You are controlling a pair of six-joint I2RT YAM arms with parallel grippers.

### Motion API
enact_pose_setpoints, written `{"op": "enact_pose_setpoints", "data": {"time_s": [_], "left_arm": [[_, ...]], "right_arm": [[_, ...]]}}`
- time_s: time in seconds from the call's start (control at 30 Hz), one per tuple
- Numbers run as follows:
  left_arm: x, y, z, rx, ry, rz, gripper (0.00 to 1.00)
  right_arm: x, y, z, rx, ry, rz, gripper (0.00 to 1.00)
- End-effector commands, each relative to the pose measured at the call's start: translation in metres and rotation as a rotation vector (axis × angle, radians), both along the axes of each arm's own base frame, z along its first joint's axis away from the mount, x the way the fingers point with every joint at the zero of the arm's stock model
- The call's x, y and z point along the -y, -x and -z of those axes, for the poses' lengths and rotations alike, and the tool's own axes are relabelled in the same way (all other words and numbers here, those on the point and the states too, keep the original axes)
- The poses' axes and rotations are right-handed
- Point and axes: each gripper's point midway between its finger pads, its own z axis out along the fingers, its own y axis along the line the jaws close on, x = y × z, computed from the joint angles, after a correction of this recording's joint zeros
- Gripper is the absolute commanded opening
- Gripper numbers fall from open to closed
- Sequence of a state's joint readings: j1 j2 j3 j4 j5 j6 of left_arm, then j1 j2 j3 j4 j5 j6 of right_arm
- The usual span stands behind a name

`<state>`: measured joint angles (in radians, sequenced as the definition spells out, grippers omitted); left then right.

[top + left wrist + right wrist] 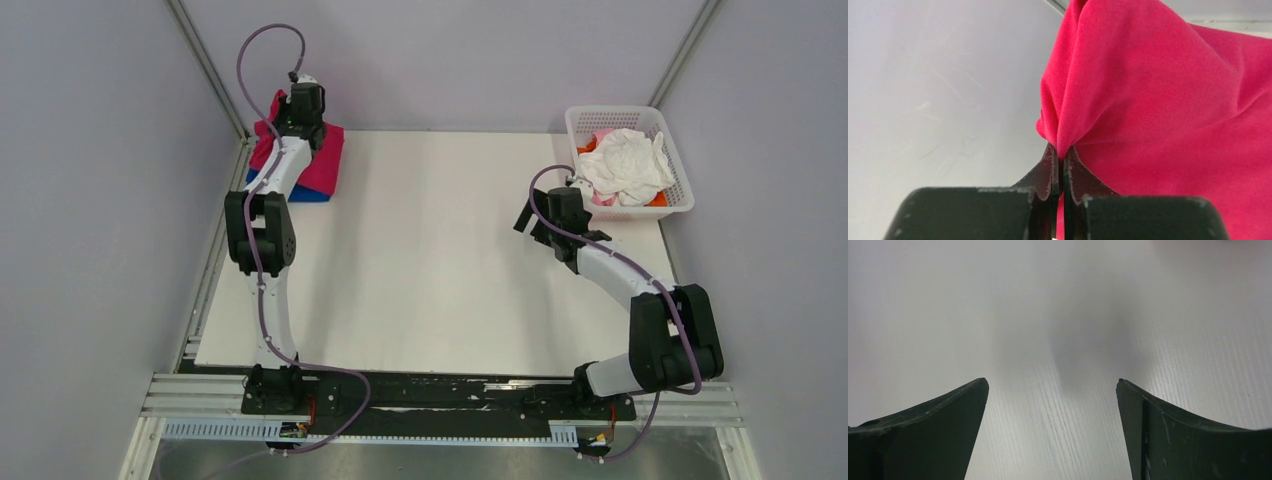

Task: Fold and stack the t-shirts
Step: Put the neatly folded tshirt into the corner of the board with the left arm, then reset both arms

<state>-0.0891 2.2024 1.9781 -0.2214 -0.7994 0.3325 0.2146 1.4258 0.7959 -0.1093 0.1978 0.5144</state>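
A magenta-pink t-shirt (pixel 322 160) lies on a folded royal blue t-shirt (pixel 308 194) at the table's far left corner. My left gripper (pixel 297 95) is over that stack, shut on a pinched fold of the magenta-pink shirt (pixel 1148 100), which it holds lifted. In the left wrist view the left gripper (pixel 1063 155) has its jaws closed with cloth between them. A crumpled white t-shirt (pixel 628 165) lies on pale pink and orange shirts in a basket. My right gripper (pixel 527 218) is open and empty over bare table (pixel 1058 340), left of the basket. Its fingertips (pixel 979 387) stand wide apart.
The white plastic lattice basket (pixel 577 124) stands at the far right corner. Metal frame posts rise at both back corners. Grey walls enclose the table on three sides. The white tabletop (pixel 430 260) stretches between the arms.
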Motion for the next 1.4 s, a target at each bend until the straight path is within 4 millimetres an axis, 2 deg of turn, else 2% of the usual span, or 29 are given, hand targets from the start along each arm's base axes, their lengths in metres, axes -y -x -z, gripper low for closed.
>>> {"op": "enact_pose_setpoints", "data": {"time_s": [0.0,0.1,0.2,0.23,0.37,0.57,0.63,0.7,0.73,0.77,0.8,0.87,0.93,1.03,1.17,1.23,1.27,1.3,1.33,1.37], "left_arm": [[-0.021,-0.019,0.004,0.093,0.076,-0.017,0.0],[-0.033,-0.024,0.023,0.078,0.099,-0.023,0.0],[-0.034,-0.03,0.036,0.06,0.107,-0.014,0.0],[-0.049,-0.028,0.043,0.051,0.109,-0.037,0.0],[-0.063,-0.027,0.051,0.047,0.111,-0.068,0.0],[-0.078,-0.022,0.054,0.07,0.12,-0.135,0.01],[-0.084,-0.019,0.053,0.082,0.119,-0.166,0.12],[-0.087,-0.016,0.052,0.088,0.131,-0.192,0.38],[-0.088,-0.016,0.051,0.1,0.139,-0.203,0.59],[-0.089,-0.014,0.049,0.106,0.139,-0.213,0.67],[-0.089,-0.014,0.046,0.119,0.145,-0.219,0.85],[-0.089,-0.012,0.039,0.139,0.151,-0.23,0.98],[-0.089,-0.01,0.035,0.146,0.162,-0.237,1.0],[-0.084,-0.008,0.029,0.168,0.212,-0.236,1.0],[-0.062,-0.004,0.022,0.192,0.363,-0.187,1.0],[-0.04,-0.001,0.017,0.208,0.468,-0.125,1.0],[-0.027,0.003,0.009,0.222,0.512,-0.078,1.0],[-0.011,0.007,-0.01,0.258,0.537,-0.044,1.0],[-0.004,0.014,-0.005,0.246,0.543,-0.044,1.0],[0.02,0.021,-0.026,0.28,0.561,-0.011,1.0]], "right_arm": [[0.002,-0.017,-0.02,0.065,0.007,0.018,1.0],[0.003,-0.017,-0.019,0.06,0.012,0.02,1.0],[0.003,-0.017,-0.018,0.058,0.013,0.019,1.0],[0.004,-0.017,-0.018,0.056,0.014,0.021,1.0],[0.004,-0.018,-0.016,0.05,0.017,0.023,1.0],[0.004,-0.018,-0.014,0.041,0.02,0.021,1.0],[0.003,-0.018,-0.013,0.039,0.02,0.02,1.0],[0.003,-0.018,-0.014,0.039,0.018,0.022,1.0],[0.004,-0.018,-0.014,0.038,0.019,0.022,1.0],[0.003,-0.018,-0.015,0.04,0.017,0.022,1.0],[0.003,-0.018,-0.016,0.043,0.017,0.021,1.0],[0.004,-0.017,-0.017,0.047,0.016,0.026,1.0],[0.005,-0.016,-0.02,0.055,0.015,0.032,1.0],[0.005,-0.014,-0.024,0.064,0.01,0.034,1.0],[0.005,-0.013,-0.028,0.077,-0.004,0.041,1.0],[0.004,-0.011,-0.031,0.084,-0.015,0.043,1.0],[0.004,-0.01,-0.032,0.087,-0.022,0.045,1.0],[0.003,-0.009,-0.033,0.09,-0.03,0.045,1.0],[0.003,-0.007,-0.035,0.094,-0.039,0.045,1.0],[0.002,-0.005,-0.035,0.097,-0.048,0.042,1.0]]}}
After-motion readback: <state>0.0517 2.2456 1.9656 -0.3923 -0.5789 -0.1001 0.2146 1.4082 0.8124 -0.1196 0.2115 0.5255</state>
